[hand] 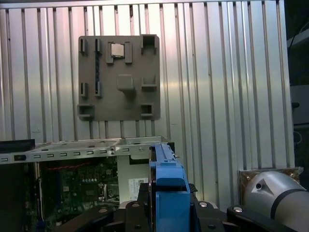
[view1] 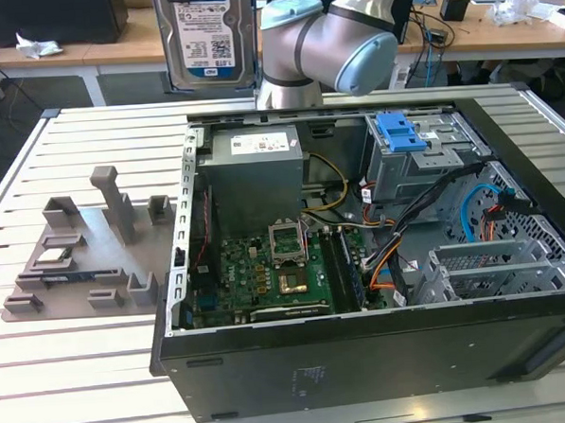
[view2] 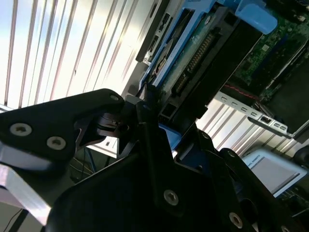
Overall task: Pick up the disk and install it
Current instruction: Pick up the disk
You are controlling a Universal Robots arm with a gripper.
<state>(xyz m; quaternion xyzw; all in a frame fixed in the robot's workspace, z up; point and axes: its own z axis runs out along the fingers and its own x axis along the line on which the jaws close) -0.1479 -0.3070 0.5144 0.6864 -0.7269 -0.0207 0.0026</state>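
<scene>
We see the disk [view1: 207, 35] held upright in the air over the open computer case [view1: 366, 363], jaws of the gripper [hand: 169, 212] pinching its blue-railed edges. We judge it rigid, weighty, shock-sensitive; the rails suit gripping.

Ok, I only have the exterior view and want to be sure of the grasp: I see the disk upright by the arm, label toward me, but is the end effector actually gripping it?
Observer: Yes. In the second wrist view the end effector is shut on the disk along its blue-railed edge.
Operator: What's on the face turned away from me?
Observer: A green circuit board with a connector row, in that same view.
Operator: Anything else lying around?
Observer: In the first wrist view a grey fixture plate carries a small square silver chip in one pocket.
</scene>
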